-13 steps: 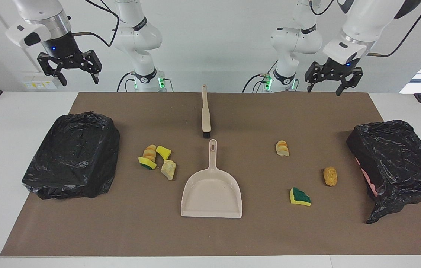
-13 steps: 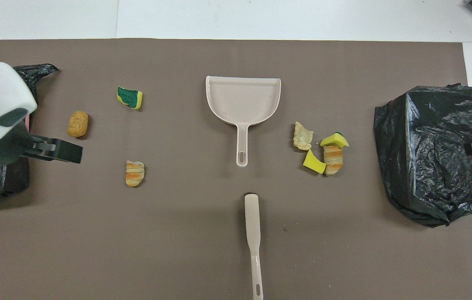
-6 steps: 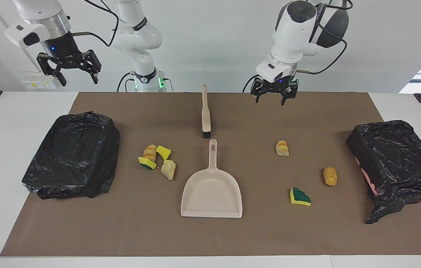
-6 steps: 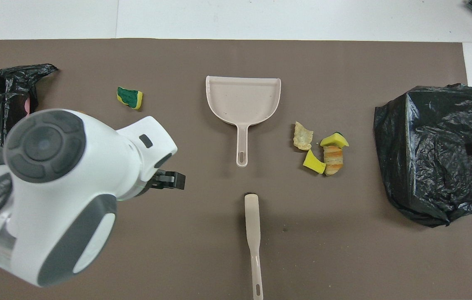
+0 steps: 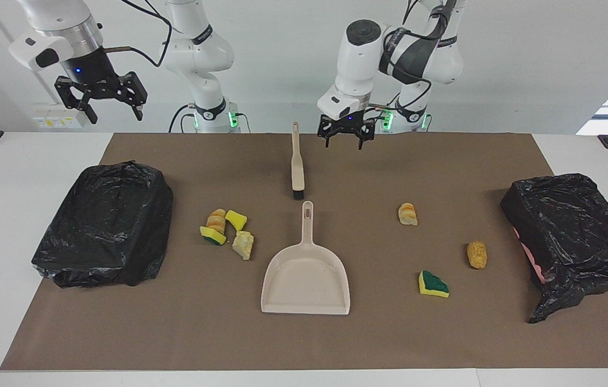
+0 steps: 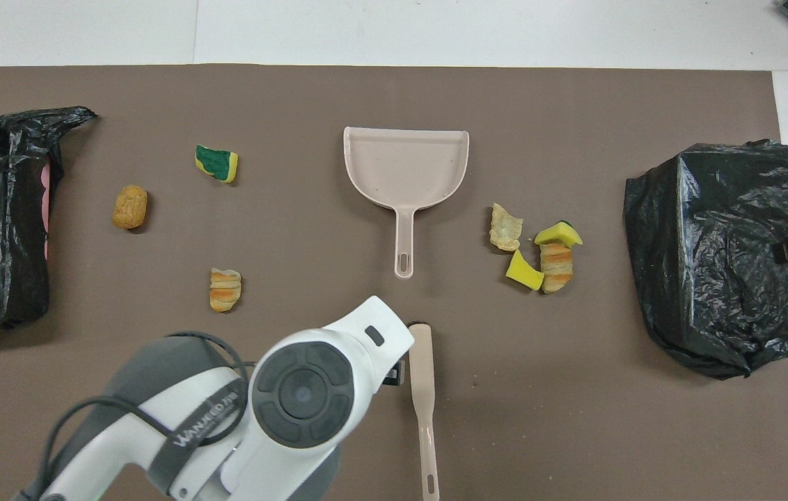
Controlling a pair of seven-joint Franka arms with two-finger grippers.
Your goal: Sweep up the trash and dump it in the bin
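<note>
Trash lay loose on the brown mat in the facing view: a cluster of four scraps (image 5: 226,233) toward the right arm's end of the table, and three well apart toward the left arm's end, a striped lump (image 5: 407,213), an orange lump (image 5: 477,254) and a green-topped sponge (image 5: 433,283). The left gripper (image 5: 344,141) hung just beside the brush (image 5: 297,161), jaws spread wide and empty. A second earlier it had been up over the bin (image 5: 567,236) at its own end. The right gripper (image 5: 100,105) waited high, jaws open, holding nothing.

From overhead, the left arm's wrist hid its jaws beside the brush handle (image 6: 424,410), where before only mat showed. The dustpan (image 6: 405,174) lay farther from the robots, untouched. I'd say the grip should straddle the handle squarely, mid-length, before closing, so the bristles stay level for sweeping.
</note>
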